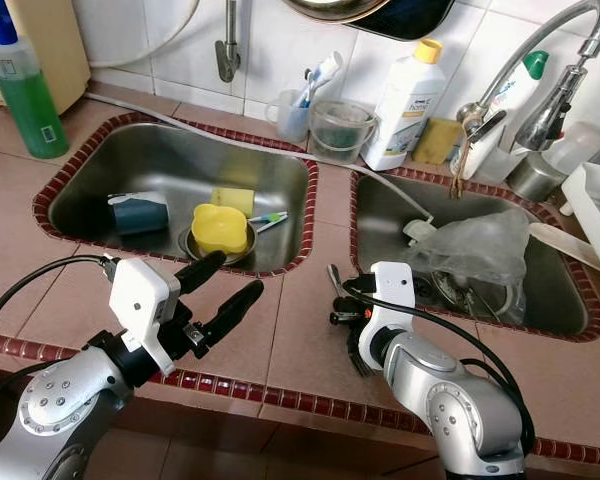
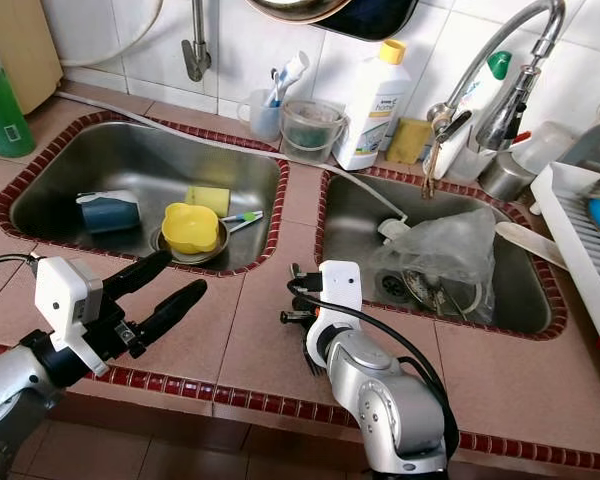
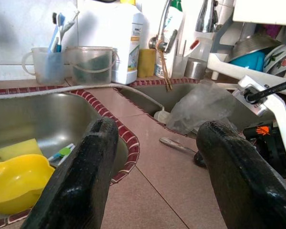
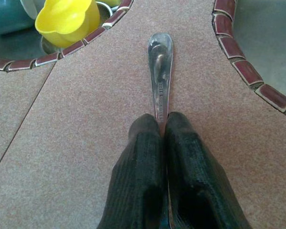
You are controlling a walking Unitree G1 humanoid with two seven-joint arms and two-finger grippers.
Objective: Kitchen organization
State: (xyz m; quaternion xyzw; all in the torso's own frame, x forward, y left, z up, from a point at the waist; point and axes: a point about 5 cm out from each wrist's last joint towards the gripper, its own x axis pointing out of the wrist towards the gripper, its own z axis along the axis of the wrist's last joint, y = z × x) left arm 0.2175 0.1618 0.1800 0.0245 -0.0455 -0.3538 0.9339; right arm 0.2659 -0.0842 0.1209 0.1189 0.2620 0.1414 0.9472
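Two sinks sit side by side in the table (image 1: 280, 330): the left sink (image 1: 100, 165) holds a mug (image 1: 140, 213) on its side, a bowl (image 1: 220, 228) to its right, a sponge (image 1: 234, 198) just behind the bowl and a toothbrush (image 1: 268, 219) beside it, while the right sink (image 1: 570, 300) holds a plastic bag (image 1: 480, 255). Behind the sinks, along the wall, stand a cup of toothbrushes (image 1: 293, 115), a tub (image 1: 340, 130), a detergent bottle (image 1: 408, 105) and the faucet (image 1: 540, 60), left to right, with a soap bottle (image 1: 25, 95) at the far left corner. On the strip between the sinks lies a spoon (image 4: 160, 71), the right gripper (image 4: 163, 131) closed on its handle; the left gripper (image 1: 223, 295) hangs parted before the left sink.
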